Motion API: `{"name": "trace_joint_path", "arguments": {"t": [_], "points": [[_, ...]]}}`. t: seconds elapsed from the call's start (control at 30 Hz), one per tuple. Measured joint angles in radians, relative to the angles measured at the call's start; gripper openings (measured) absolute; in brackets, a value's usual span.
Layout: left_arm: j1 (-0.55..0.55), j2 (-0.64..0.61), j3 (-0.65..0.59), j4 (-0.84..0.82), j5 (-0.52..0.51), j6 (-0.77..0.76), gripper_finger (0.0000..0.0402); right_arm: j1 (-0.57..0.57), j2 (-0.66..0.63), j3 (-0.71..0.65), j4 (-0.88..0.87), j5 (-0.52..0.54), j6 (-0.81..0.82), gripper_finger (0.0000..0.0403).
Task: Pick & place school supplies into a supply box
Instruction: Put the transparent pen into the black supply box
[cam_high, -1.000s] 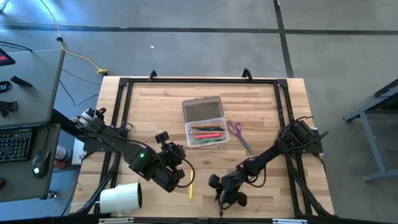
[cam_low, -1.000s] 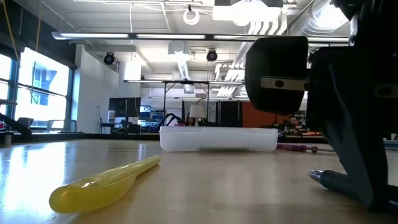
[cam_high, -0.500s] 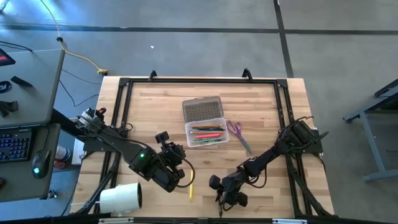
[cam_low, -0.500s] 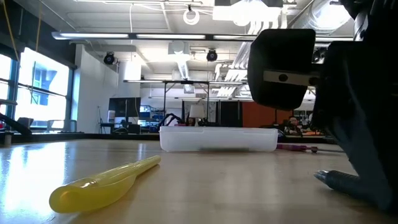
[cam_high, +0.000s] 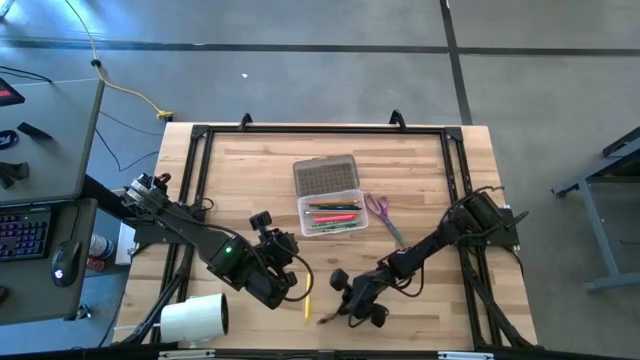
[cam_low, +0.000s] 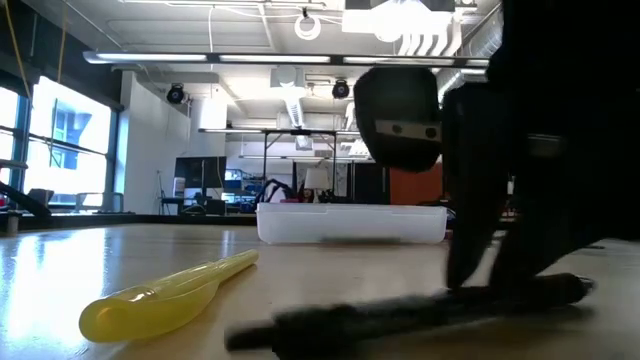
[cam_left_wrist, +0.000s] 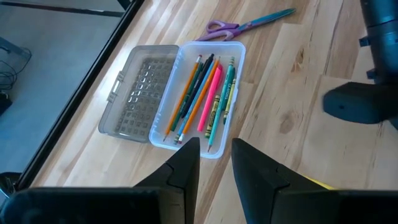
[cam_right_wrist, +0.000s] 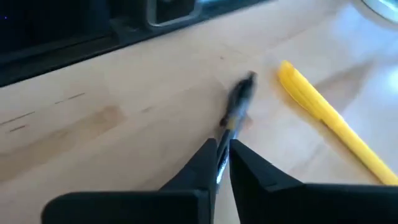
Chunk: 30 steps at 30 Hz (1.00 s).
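Now the right gripper (cam_right_wrist: 222, 163) pinches a dark pen (cam_right_wrist: 236, 112), lying flat, its tip toward the yellow marker (cam_right_wrist: 329, 118).

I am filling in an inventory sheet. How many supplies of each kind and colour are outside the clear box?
purple-handled scissors: 1
yellow pen: 1
dark pen, in the right pincer: 1
Total: 3

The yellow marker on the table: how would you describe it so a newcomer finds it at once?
Start at the big white roll at the table's near left corner. Between the two grippers lies the yellow marker, alone on bare wood. The neighbouring dark pen is pinched in the right gripper.
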<state>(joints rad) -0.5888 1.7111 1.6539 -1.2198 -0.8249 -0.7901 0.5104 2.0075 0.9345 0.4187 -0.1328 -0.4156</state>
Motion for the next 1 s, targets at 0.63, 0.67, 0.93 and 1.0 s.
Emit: {"name": "trace_joint_path", "arguments": {"t": [0.63, 0.67, 0.93, 1.0], "points": [[0.000, 0.000, 0.000, 0.000, 0.000, 0.000, 0.0127, 0.000, -0.001, 0.001, -0.021, 0.108, 0.266, 0.0090], [0.000, 0.000, 0.000, 0.000, 0.000, 0.000, 0.0127, 0.006, -0.001, 0.001, -0.021, 0.126, 0.280, 0.0097], [0.000, 0.000, 0.000, 0.000, 0.001, 0.000, 0.0127, 0.077, 0.000, 0.001, -0.025, 0.285, 0.486, 0.0133], [0.000, 0.000, 0.000, 0.000, 0.001, 0.000, 0.0127, 0.103, 0.000, 0.001, -0.030, 0.339, 0.542, 0.0132]]}}
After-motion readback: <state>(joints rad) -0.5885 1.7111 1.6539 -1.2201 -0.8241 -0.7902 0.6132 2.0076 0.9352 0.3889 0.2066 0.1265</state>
